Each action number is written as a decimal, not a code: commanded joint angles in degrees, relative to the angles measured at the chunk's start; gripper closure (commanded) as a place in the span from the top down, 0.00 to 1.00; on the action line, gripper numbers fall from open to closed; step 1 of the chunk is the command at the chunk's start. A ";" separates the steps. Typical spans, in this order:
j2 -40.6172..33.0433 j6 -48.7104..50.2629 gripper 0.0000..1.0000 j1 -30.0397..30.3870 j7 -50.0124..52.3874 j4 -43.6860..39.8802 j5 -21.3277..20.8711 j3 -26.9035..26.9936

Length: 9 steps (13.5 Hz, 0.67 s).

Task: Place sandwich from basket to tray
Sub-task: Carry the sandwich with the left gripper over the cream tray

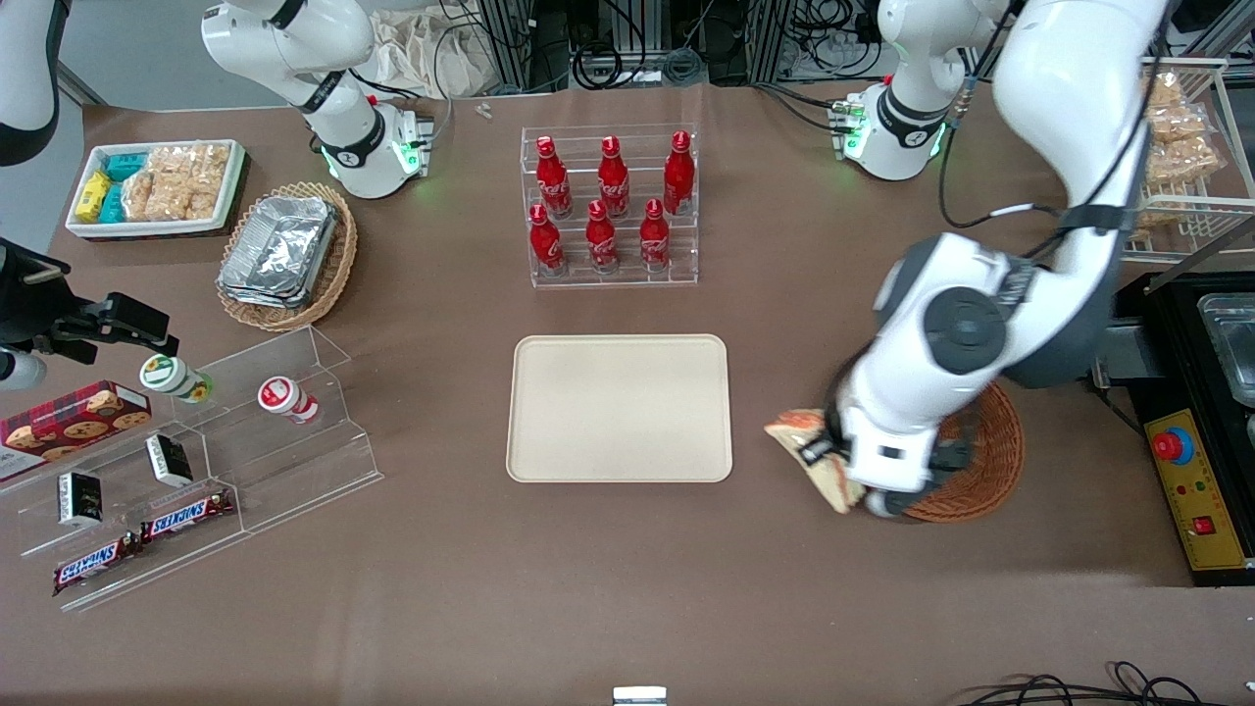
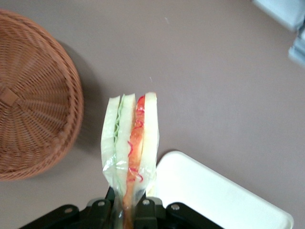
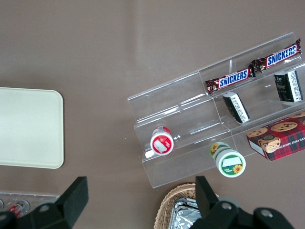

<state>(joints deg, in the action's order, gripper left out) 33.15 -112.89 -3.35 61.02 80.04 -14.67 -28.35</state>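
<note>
- One sandwich [image 2: 129,143] up off the table, pinched at its lower end between the black fingers [image 2: 102,210] of the left gripper [image 2: 125,212], clamped shut on the clear wrap.
- Layers showing edge-on in the wrist view: pale bread, a green strip, a red-pink filling line, pale bread again.
- Held upright from the fingers, wrap crinkled just above the grip.
- Seen from the front, sandwich [image 1: 809,456] poking out beside the wrist, over bare table between basket [image 1: 990,471] and tray [image 1: 620,408], touching neither.
- Gripper [image 1: 833,461] itself mostly hidden under the white wrist housing in that view, hanging just at the basket's rim on the tray-facing side.
- Reddish-brown wicker basket [image 2: 33,100] sitting toward the working arm's end of the table, nothing visible in the part of the weave that shows.
- Cream tray lying flat mid-table, surface bare; one rounded corner [image 2: 209,186] showing just beside the sandwich in the wrist view.
- Red bottles [image 1: 610,201] lined in two rows on a clear stand, farther from the front camera than the tray.
- Foil trays [image 1: 281,250] stacked in a lighter wicker basket toward the parked arm's end.
</note>
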 commanded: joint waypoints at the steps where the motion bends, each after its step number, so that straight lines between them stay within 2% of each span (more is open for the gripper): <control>1: 5.33 0.83 0.00 -5.08 -1.25 -1.73 -4.20 0.40; 2: 6.39 0.83 0.00 -6.57 -2.55 -0.86 -5.53 0.31; 5: 9.82 0.48 0.00 -10.88 -6.52 0.12 -5.98 0.40; 9: 11.32 0.74 0.00 -13.70 -13.88 1.42 -6.07 0.40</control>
<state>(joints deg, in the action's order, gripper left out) 44.79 -112.99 -16.18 51.38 80.89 -19.76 -28.29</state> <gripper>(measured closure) 0.824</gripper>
